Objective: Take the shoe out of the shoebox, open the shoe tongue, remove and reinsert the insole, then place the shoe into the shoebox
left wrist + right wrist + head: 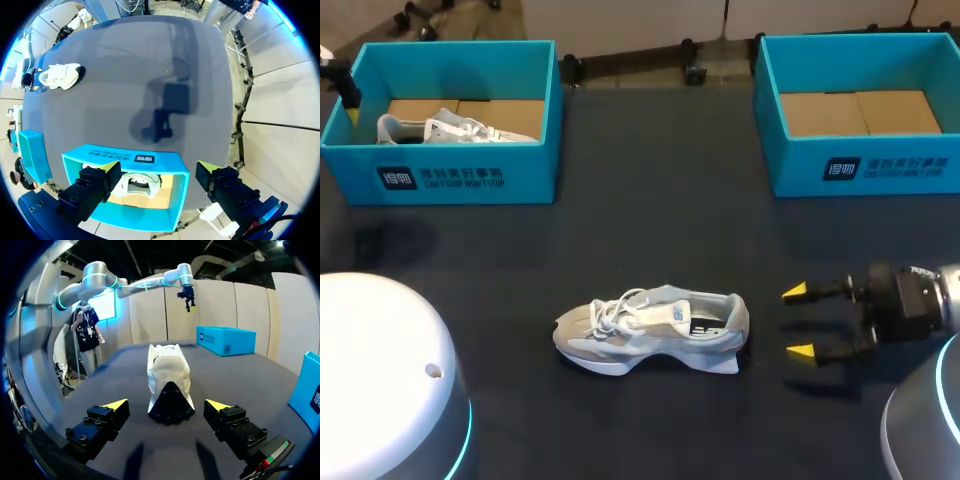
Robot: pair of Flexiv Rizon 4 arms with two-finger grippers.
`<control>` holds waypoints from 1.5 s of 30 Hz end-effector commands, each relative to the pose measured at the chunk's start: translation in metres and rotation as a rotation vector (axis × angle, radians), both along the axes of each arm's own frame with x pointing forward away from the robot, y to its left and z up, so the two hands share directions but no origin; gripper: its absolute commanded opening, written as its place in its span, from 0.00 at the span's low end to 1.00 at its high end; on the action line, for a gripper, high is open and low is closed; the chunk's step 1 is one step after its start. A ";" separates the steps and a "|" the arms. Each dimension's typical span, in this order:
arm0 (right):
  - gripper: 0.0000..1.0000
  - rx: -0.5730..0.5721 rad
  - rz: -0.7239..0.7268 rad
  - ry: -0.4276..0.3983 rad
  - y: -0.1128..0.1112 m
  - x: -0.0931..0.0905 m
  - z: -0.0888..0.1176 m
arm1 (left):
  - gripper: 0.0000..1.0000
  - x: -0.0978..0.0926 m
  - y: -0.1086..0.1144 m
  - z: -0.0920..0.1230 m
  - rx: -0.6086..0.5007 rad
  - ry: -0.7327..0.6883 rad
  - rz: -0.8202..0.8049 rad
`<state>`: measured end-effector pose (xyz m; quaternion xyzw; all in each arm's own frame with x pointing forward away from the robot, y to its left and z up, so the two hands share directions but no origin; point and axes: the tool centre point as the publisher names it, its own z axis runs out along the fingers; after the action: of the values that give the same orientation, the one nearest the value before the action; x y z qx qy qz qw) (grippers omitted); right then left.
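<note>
A grey and white shoe (650,325) stands upright on its sole in the middle of the dark table, toe to the left. My right gripper (798,322) stands open just right of its heel, not touching it. In the right wrist view the shoe (169,377) lies ahead of the open right gripper (167,404), heel towards it. A second shoe (440,129) lies in the left blue shoebox (470,175). My left gripper (157,170) hangs open above that shoebox (150,159) with nothing held; its shoe (137,185) shows below.
An empty blue shoebox (865,165) with a cardboard floor stands at the back right. The white bases of my arms (380,380) fill the near corners. Dark bare tabletop lies between the two boxes and around the shoe.
</note>
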<state>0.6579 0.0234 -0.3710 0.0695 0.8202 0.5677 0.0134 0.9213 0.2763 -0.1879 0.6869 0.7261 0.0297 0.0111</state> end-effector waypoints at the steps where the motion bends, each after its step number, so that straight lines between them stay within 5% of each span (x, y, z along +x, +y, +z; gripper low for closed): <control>1: 1.00 -0.008 0.010 -0.015 0.010 0.010 -0.007 | 1.00 -0.001 0.000 0.000 0.002 -0.001 -0.001; 45: 1.00 -0.007 0.081 -0.061 0.073 0.013 -0.035 | 1.00 -0.001 0.000 0.000 0.002 -0.001 -0.001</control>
<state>0.6700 0.0902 -0.4035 0.0183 0.8224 0.5685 0.0150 0.9213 0.2762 -0.1879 0.6869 0.7260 0.0297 0.0110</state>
